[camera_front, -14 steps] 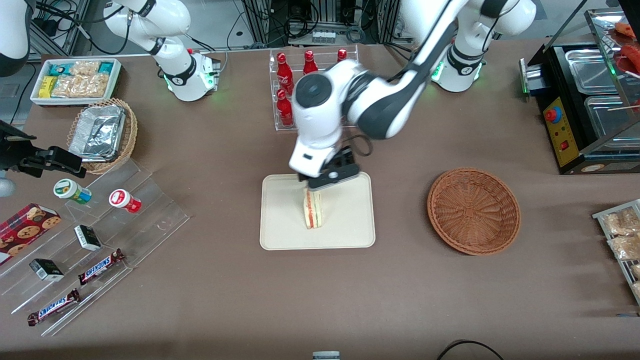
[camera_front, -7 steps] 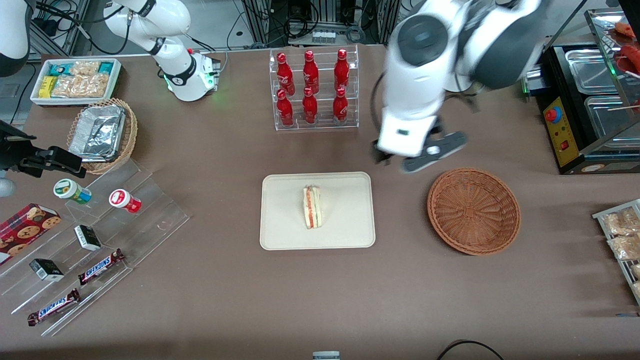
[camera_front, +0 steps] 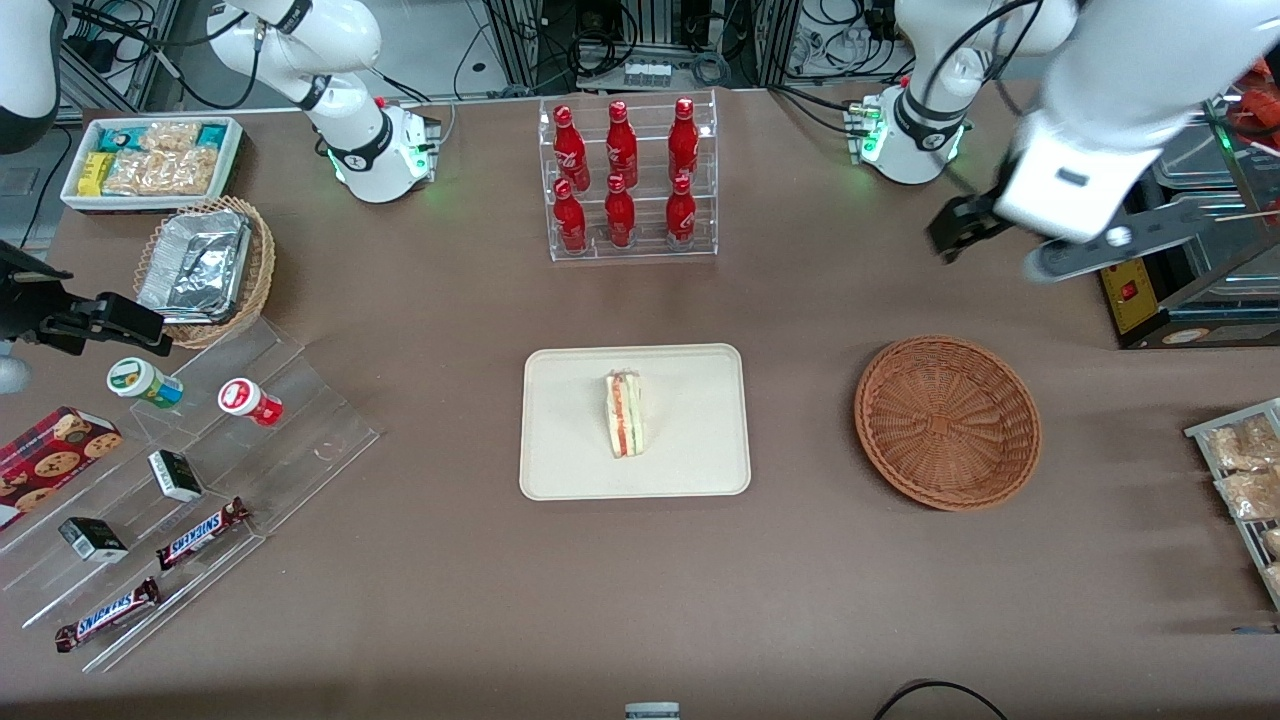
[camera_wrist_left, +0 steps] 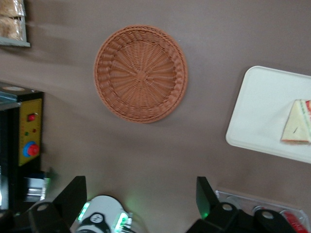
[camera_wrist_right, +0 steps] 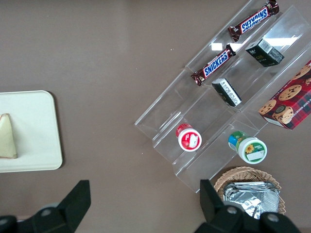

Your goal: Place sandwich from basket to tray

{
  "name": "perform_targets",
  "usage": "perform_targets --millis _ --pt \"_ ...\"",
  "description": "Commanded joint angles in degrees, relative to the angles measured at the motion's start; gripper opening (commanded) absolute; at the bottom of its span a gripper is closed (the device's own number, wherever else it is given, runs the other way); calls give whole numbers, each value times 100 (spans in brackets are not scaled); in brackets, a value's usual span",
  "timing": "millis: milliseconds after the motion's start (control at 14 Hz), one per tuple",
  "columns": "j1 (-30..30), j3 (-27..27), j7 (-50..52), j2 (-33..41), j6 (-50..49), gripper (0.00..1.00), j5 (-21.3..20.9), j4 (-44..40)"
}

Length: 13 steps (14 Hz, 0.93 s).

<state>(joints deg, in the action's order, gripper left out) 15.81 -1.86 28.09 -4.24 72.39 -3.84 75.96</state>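
The sandwich (camera_front: 625,415) now lies alone on the tray (camera_front: 560,470); the basket (camera_front: 948,421) is empty. The gripper (camera_front: 1000,245), fingers (camera_wrist_left: 70,196) wide, has pulled away high, so the task looks done.

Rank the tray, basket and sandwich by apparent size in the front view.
1. Tray, largest.
2. Basket, slightly smaller; it is empty.
3. Sandwich, smallest, lying on the tray.

The gripper hangs open above the table, away from all three.

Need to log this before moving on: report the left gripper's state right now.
Left gripper: open and holding nothing, raised high above the table near the round reddish-brown wicker basket, at the working arm's end.
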Motion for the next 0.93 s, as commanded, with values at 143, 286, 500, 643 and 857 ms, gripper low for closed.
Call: perform_targets --millis 143,286,500,643,857 --pt "-999 -51 -1584 661 -5 99 94 674" --pt "-1455 -51 -2191 837 -5 99 181 867" --pt "-1835 -51 -2526 890 4 99 173 912" --pt "-1880 -51 -2739 855 -5 99 199 912" --pt "-1530 -51 -2625 767 -5 99 182 859"
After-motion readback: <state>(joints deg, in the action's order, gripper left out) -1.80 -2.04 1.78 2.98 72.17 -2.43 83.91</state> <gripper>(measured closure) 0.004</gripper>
